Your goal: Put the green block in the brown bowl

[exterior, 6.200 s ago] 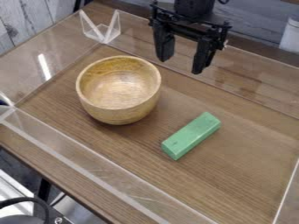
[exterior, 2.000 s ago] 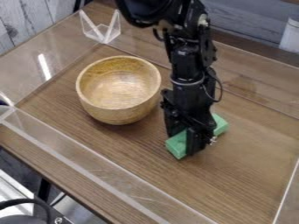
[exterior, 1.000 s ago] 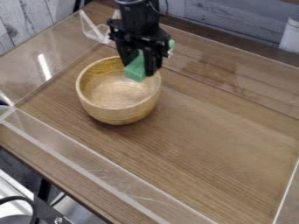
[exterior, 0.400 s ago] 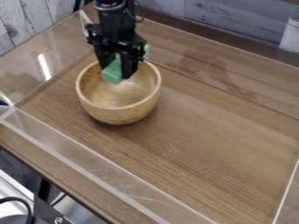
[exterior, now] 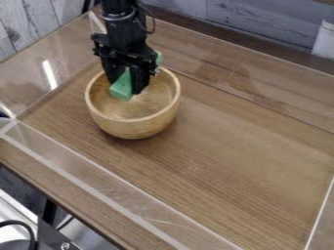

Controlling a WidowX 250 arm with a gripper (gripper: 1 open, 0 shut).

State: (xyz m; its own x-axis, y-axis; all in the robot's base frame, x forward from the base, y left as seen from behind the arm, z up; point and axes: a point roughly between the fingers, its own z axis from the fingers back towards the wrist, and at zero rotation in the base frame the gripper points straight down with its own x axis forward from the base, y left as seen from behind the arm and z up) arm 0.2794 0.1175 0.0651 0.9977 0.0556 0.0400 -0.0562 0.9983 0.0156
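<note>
The brown bowl (exterior: 135, 114) stands left of centre on the wooden tabletop. My black gripper (exterior: 127, 86) points straight down over the bowl's far half, its fingers reaching below the rim. It is shut on the green block (exterior: 125, 86), which lies lengthwise between the fingers, its near end inside the bowl's opening. Whether the block touches the bowl's floor I cannot tell.
A clear acrylic wall (exterior: 78, 166) rings the wooden table (exterior: 229, 156). A clear plastic bracket (exterior: 102, 21) stands at the back left corner, partly behind the arm.
The gripper carried the green block left from over the bowl's right rim and sank lower into the bowl's opening. The bowl stayed put.
</note>
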